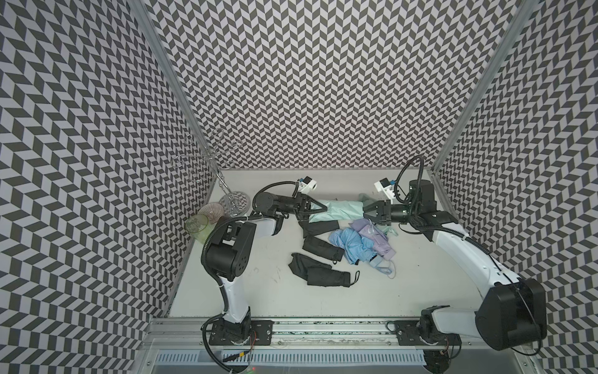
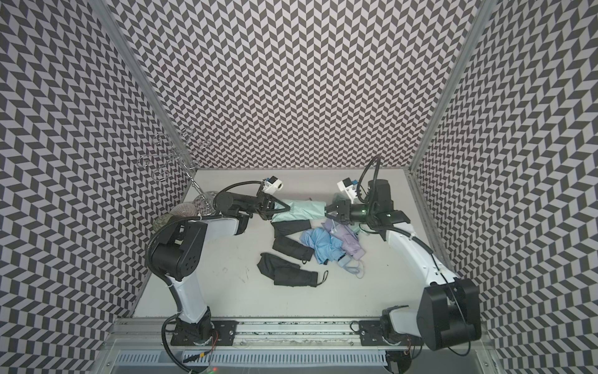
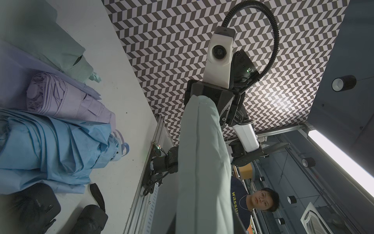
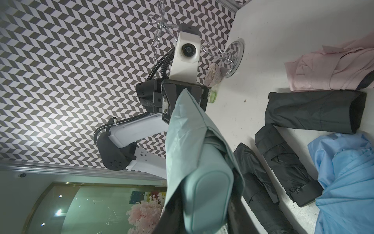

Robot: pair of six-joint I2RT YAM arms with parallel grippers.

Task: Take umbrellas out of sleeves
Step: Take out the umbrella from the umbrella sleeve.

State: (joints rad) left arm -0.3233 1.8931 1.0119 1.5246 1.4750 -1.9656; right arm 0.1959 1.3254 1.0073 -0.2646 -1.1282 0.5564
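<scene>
Pinching the closed end of the mint sleeve (image 1: pixel 339 209) with my left gripper (image 1: pixel 322 206), I hold the jaws a little apart on the thick, filled sleeve, with the umbrella still inside. My right gripper (image 1: pixel 365 212) faces it from the other end. Its fingers are drawn close on the handle end of the mint umbrella (image 4: pixel 210 194), which shows at the sleeve's open mouth. The bundle hangs level between my wrists, above the table (image 1: pixel 259 291) near the back wall. I judge it is held clear of the heap below so that a straight pull apart meets no drag.

The sleeve is smooth, matte woven cloth with a stitched seam down its length, loose and creased at the mouth. The handle is a rounded, flattened cap in the same mint. It looks hard and slick, a surer hold than fabric, which is why that side suits the pulling.

Below lie the light blue umbrella (image 1: pixel 354 244) and the lavender umbrella (image 1: pixel 375 238), rumpled, pleated and touching each other. Just beside them are a black umbrella (image 1: pixel 323 247) and a second black umbrella (image 1: pixel 326 278), both dull and tightly folded. A pink umbrella (image 4: pixel 334 66) lies on the table beyond the black ones. The green glass (image 1: pixel 196 226) stands at the table's left edge, well apart.
</scene>
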